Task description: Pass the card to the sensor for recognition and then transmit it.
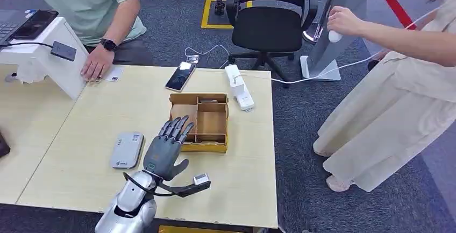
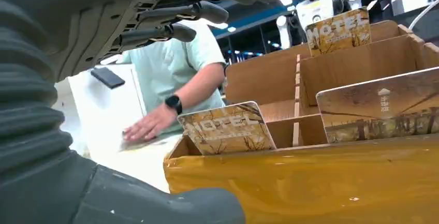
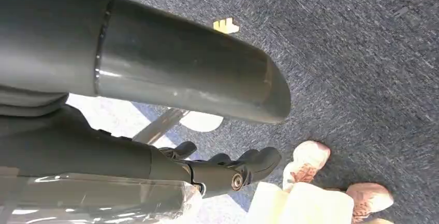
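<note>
the robot's left hand (image 1: 165,149) is hovering over the near left corner of the wooden card box (image 1: 200,122), fingers stretched out flat and apart, holding nothing. the cards are standing on edge in the box's compartments; from the left wrist view the nearest card (image 2: 227,129), printed "motel", is leaning in the front left compartment just beyond the fingers (image 2: 176,12), with a second card (image 2: 380,105) in the compartment beside it and a third card (image 2: 339,31) at the back. the grey sensor (image 1: 127,150) is lying flat on the table (image 1: 80,131) just beside the hand, on its left.

the card is looking thin, light and stiff, with a slick printed face, so i'd judge a pinch across the exposed top edge the only sound hold; gripping the faces too loosely is likely to let it slide out.

the head view is giving the layout but barely shows the cards, while the wrist view is showing each card's tilt and print. the right hand (image 3: 228,169) is hanging over the carpet, fingers open with nothing in them, though the angle is poor. a seated person (image 1: 94,7) is resting a hand (image 1: 97,63) on the far table edge.
</note>
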Robot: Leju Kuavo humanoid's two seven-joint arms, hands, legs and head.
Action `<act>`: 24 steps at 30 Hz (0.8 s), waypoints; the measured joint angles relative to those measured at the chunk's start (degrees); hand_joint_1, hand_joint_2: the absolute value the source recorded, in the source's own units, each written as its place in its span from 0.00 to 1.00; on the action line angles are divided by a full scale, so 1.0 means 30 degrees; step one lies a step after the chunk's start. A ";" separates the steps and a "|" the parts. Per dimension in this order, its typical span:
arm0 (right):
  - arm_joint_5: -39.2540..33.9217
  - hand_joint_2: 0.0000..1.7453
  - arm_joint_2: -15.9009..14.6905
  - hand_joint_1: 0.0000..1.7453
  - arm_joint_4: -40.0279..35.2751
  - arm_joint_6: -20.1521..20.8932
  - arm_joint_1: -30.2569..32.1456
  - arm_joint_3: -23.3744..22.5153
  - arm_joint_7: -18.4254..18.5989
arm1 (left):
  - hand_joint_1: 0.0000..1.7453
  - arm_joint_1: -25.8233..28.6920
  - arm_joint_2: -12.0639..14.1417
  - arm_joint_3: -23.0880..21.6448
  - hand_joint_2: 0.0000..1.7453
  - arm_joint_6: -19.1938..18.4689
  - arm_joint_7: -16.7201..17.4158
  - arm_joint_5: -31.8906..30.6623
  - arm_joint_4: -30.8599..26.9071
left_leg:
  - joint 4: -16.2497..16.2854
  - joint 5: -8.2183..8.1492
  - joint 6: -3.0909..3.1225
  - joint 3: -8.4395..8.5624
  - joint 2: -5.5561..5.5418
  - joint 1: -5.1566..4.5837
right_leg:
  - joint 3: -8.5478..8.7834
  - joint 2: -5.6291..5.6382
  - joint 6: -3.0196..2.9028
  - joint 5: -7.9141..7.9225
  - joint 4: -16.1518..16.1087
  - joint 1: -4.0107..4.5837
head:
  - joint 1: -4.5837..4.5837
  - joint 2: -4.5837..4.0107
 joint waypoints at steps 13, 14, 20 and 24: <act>0.0000 0.00 0.0015 0.00 0.0000 0.0015 0.0002 0.0000 -0.0007 | 0.00 -0.0151 -0.0168 0.0000 1.00 -0.0764 0.0116 0.0189 0.0189 | 0.0000 0.0000 0.0000 0.0000 0.0000 0.0000 | 0.0000 0.0000 0.0000 0.0000 0.0000 0.0000 | -0.0007 -0.0007; 0.0000 0.00 0.0015 0.00 0.0000 0.0007 0.0002 0.0000 -0.0022 | 0.00 -0.0150 -0.0190 0.0000 1.00 -0.0853 0.0116 0.0248 0.0233 | 0.0000 0.0000 0.0000 -0.0001 0.0000 0.0000 | 0.0000 0.0000 0.0000 0.0000 0.0000 0.0000 | 0.0000 -0.0007; 0.0000 0.00 0.0014 0.00 0.0000 -0.0073 0.0051 0.0000 -0.0058 | 0.00 -0.0150 -0.0277 0.0022 1.00 -0.1071 0.0568 0.0408 0.0539 | 0.0000 0.0000 0.0000 -0.0001 0.0000 0.0001 | 0.0000 0.0000 0.0000 0.0000 0.0000 0.0000 | -0.0007 -0.0007; 0.0000 0.00 0.0015 0.00 0.0000 -0.0087 0.0060 0.0000 -0.0066 | 0.00 -0.0152 -0.0255 0.0189 1.00 -0.1137 0.0509 0.0561 0.0765 | 0.0000 0.0000 0.0000 0.0000 0.0000 0.0001 | 0.0001 0.0000 0.0000 0.0000 0.0000 0.0000 | -0.0007 -0.0007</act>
